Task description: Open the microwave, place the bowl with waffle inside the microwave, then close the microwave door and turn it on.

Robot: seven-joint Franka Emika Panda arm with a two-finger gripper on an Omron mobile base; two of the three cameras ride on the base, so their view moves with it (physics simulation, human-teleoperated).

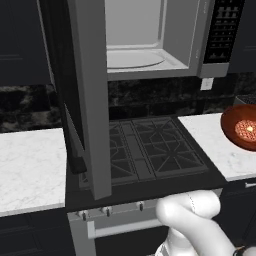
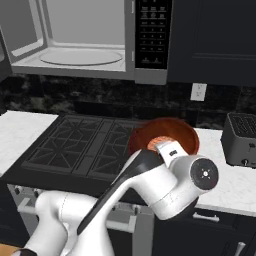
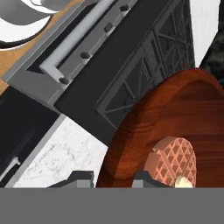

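Microwave door [image 1: 85, 100] hangs wide open, microwave [image 2: 85, 40] cavity bare at twelve o'clock above the stove [image 2: 85, 142]. The hand [image 3: 113, 178] pinches the bowl [image 3: 144, 131] rim narrowly, waffle [image 3: 173, 162] inside, bowl lifted over the white surface [image 1: 215, 142] at the stove's three o'clock.

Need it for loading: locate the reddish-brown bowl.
The glossy reddish-brown wooden bowl sits over the white marble counter, right of the black gas stove, gripped at its rim.

White marble counter [image 2: 235, 182], toaster [image 2: 240, 139], perhaps bowl [image 2: 165, 134]
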